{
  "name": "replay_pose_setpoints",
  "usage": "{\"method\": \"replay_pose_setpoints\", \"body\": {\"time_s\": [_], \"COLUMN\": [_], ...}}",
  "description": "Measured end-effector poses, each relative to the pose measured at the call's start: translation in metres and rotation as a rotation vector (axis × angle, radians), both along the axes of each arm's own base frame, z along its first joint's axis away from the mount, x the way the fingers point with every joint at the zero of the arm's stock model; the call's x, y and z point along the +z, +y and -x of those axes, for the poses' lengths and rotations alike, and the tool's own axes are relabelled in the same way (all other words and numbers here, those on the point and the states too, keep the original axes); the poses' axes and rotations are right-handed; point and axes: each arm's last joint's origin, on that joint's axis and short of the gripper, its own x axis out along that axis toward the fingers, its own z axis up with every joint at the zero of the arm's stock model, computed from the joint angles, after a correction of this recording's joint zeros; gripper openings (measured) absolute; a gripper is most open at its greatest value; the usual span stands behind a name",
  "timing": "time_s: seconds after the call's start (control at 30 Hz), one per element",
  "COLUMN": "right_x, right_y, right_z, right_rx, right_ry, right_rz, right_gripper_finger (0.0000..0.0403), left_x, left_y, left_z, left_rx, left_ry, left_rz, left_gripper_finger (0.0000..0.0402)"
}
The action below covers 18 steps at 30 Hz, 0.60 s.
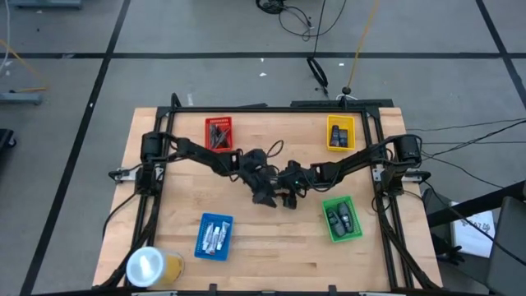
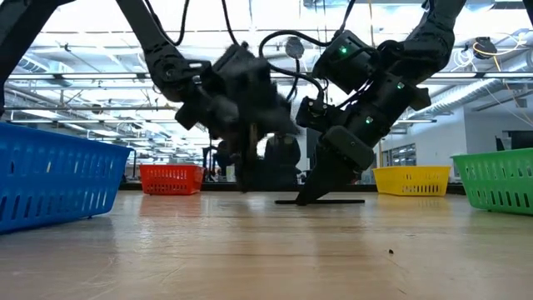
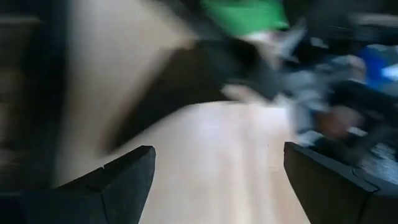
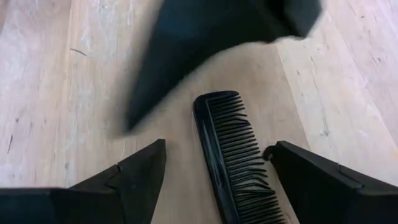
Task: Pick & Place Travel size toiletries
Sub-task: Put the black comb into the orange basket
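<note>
A black comb (image 4: 233, 162) lies flat on the wooden table (image 1: 271, 247), near its middle; in the low view it is a thin dark strip (image 2: 325, 201). My right gripper (image 4: 214, 148) slants down over it, open, one finger on each side of the comb and apart from it. My left gripper (image 3: 217, 152) hangs open and blurred just to the table's left of that spot (image 1: 265, 196), with nothing between its fingers. One of its fingers (image 4: 186, 50) shows as a dark blur beyond the comb.
A red tray (image 1: 219, 133) with dark sticks stands far left, a yellow tray (image 1: 341, 133) far right, a green tray (image 1: 342, 219) with dark oval pieces near right and a blue tray (image 1: 214, 237) with white tubes near left. A yellowish tub with a white lid occupies the near left corner.
</note>
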Motion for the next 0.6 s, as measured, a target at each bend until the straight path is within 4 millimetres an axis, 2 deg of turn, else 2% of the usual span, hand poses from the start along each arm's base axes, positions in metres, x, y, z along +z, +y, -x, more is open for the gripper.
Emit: {"method": "replay_pose_setpoints", "body": {"time_s": [0.17, 0.23, 0.43, 0.6], "right_x": [0.0, 0.0, 0.0, 0.0], "right_y": [0.0, 0.0, 0.0, 0.0], "right_z": [0.0, 0.0, 0.0, 0.0], "right_rx": [0.004, 0.004, 0.006, 0.004], "right_ry": [0.0, 0.0, -0.001, -0.001], "right_rz": [-0.005, -0.005, -0.007, -0.01], "right_gripper_finger": [0.0278, 0.0277, 0.0277, 0.0277], "left_x": [-0.008, -0.008, -0.007, -0.012], "left_y": [0.027, 0.032, 0.029, 0.016], "left_z": [0.006, 0.006, 0.004, 0.007], "left_rx": [0.228, 0.266, 0.226, 0.18], "left_ry": [0.101, 0.098, 0.057, 0.13], "left_rz": [-0.183, -0.213, -0.213, -0.201], "left_gripper_finger": [0.0349, 0.0349, 0.0349, 0.0349]}}
